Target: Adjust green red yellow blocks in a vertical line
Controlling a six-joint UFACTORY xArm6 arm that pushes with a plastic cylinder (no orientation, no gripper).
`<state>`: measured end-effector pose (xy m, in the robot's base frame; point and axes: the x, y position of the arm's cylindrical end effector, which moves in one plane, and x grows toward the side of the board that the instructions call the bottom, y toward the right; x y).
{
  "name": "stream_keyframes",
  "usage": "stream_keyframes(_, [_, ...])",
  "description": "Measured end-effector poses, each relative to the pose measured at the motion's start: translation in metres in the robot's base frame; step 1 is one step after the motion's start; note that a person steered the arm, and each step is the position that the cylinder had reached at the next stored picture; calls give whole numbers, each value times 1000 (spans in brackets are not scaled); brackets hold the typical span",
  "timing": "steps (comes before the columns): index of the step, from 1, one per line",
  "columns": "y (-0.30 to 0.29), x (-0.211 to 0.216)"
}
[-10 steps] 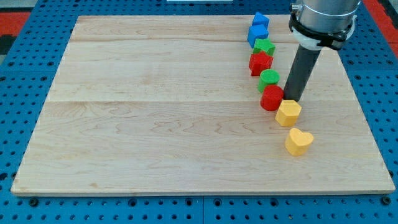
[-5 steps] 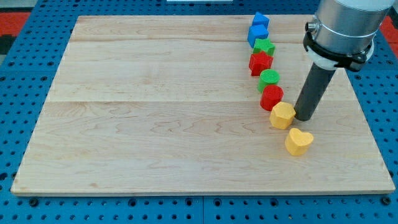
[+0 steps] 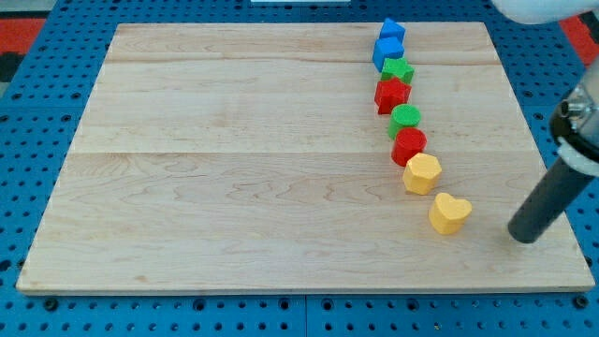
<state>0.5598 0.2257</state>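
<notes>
The blocks stand in a column on the right half of the wooden board [image 3: 234,168]. From the view's top: two blue blocks [image 3: 389,41], a green star [image 3: 398,70], a red star [image 3: 392,95], a green round block [image 3: 405,119], a red round block [image 3: 409,146], a yellow hexagon [image 3: 422,174] and a yellow heart [image 3: 449,212]. The lower blocks drift to the view's right. My tip [image 3: 525,235] rests on the board to the right of the yellow heart, apart from it.
The board lies on a blue pegboard [image 3: 37,140] with red patches at the top corners. The board's right edge [image 3: 562,215] is close to my tip.
My tip slid from beside the red round block and yellow hexagon down and to the right. The yellow hexagon was nudged slightly left, closer under the red round block.
</notes>
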Motion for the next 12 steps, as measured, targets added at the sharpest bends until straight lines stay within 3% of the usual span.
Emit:
stream_keyframes(2, [-58,-1])
stream_keyframes(4, [-59,-4])
stream_keyframes(7, [-21,18])
stream_keyframes(10, [-15,18])
stream_keyframes(12, [36,-2])
